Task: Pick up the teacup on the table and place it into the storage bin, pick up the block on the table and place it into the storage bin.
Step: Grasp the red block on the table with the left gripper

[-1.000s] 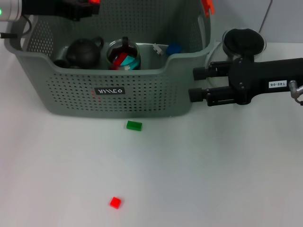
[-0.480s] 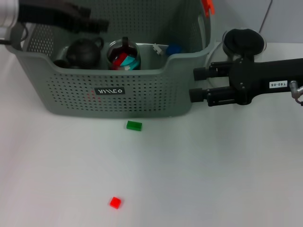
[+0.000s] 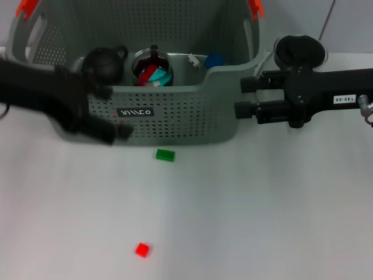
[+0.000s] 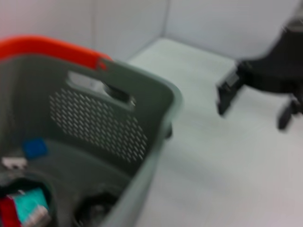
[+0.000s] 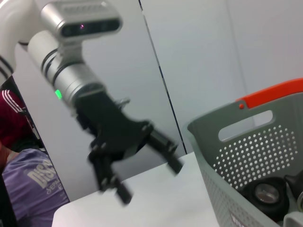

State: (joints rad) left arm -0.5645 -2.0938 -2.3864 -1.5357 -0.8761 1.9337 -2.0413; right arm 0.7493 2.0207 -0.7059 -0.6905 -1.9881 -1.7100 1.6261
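Block point(image 3: 165, 154), green, on worktop point(image 3: 245, 204) just before bin point(image 3: 175, 116). Left pincer point(image 3: 111, 114) wide open, empty, high beside bin front. Straddle block squarely, close gently. Right pincer point(image 3: 247, 98) open, empty, parked beside bin.

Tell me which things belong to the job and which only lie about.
Job: bin, green block, red block, left gripper in front of the bin.
Lying about: teapot and pitcher inside the bin; right gripper parked beside it.
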